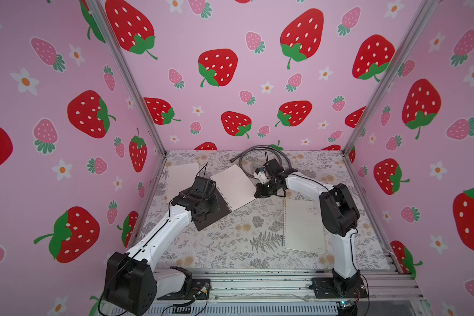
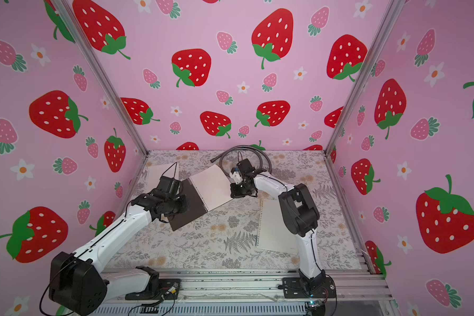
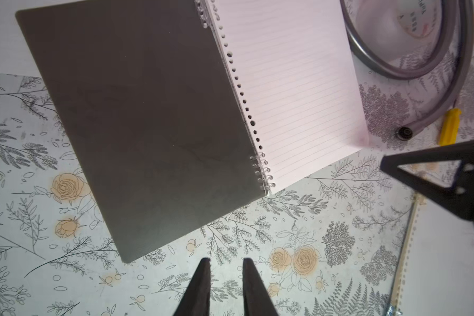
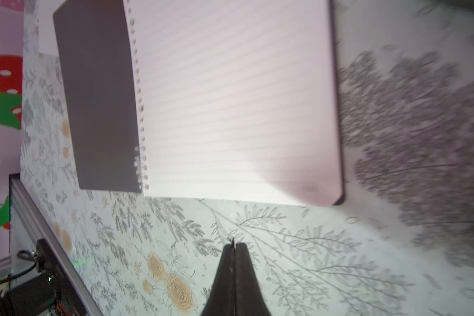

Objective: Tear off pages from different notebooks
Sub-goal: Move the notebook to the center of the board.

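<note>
You have one loose page (image 1: 181,175) far left, the dark notebook (image 3: 137,123) open mid-table, the pale notebook (image 1: 303,227) near right not opened yet; left gripper (image 3: 226,264) slightly open, right gripper (image 4: 233,247) closed, both empty.

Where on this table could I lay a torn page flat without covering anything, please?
Best is the near middle of the table, bordered by the open dark notebook, the whitish notebook and the front rail. The far side is crowded: a loose page, the coiled hose, the left arm and the right arm.
</note>
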{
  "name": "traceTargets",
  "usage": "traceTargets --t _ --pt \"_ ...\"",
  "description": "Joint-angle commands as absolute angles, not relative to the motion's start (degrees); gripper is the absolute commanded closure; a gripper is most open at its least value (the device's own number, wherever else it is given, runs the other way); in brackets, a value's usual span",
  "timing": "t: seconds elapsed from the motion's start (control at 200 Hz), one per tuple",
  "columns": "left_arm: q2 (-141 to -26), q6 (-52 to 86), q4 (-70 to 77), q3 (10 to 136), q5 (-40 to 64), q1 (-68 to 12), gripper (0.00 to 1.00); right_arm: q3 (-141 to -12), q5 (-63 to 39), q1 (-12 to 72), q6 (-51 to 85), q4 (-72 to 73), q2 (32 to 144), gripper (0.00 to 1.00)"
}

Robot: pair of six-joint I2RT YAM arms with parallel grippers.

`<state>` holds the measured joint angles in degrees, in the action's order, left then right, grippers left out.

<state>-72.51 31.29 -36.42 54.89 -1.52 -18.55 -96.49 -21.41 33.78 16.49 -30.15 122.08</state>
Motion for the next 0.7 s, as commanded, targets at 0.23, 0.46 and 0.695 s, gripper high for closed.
traceTargets --t 0.23,0.46,0.695 --pt "-72.77 31.99 -37.78 56.30 -6.06 -17.22 0.77 -132.81 -16.54 37.52 15.83 -40.39 144.35 0.99" --pt "-73.16 32.06 -36.61 58.18 -6.06 -15.14 0.76 -142.56 -11.00 39.55 17.95 -43.91 154.09 0.99" --pt "-76.36 32.07 -35.50 60.40 -4.29 -14.77 0.76 -138.79 -0.22 39.55 15.87 -51.95 153.95 1.00"
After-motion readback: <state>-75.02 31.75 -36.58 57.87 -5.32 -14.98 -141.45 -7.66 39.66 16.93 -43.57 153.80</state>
